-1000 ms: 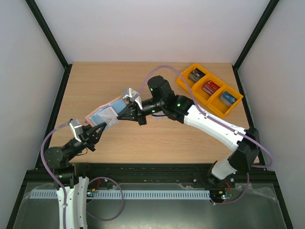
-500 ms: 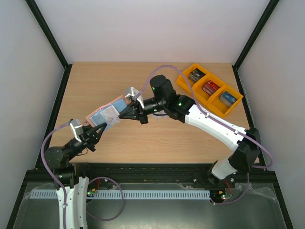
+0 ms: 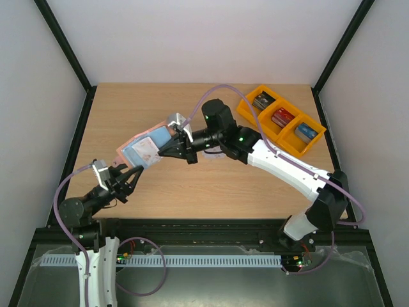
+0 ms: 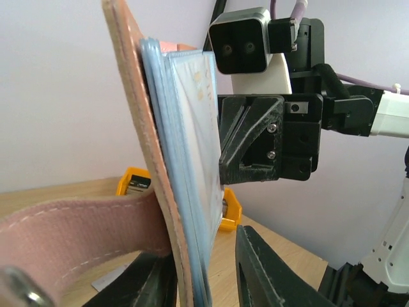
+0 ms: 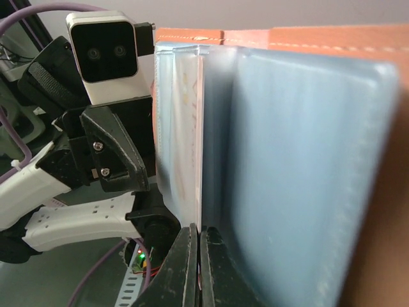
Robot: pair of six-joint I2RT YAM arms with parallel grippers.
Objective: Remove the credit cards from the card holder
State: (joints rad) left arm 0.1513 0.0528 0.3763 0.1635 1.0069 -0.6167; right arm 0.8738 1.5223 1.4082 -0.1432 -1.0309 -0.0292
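Right tool (image 3: 163, 152) clamped on card holder (image 3: 135, 152) pocket edge. Left tool (image 3: 128, 176), jaws apart, straddles it, probably steadying for extraction.

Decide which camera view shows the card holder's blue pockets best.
The right wrist view: the card holder faces that camera, its light blue pockets filling the frame. The left wrist view catches it edge-on, showing only the pinkish cover and layered pocket edges. The top external view shows it small, far from the camera.
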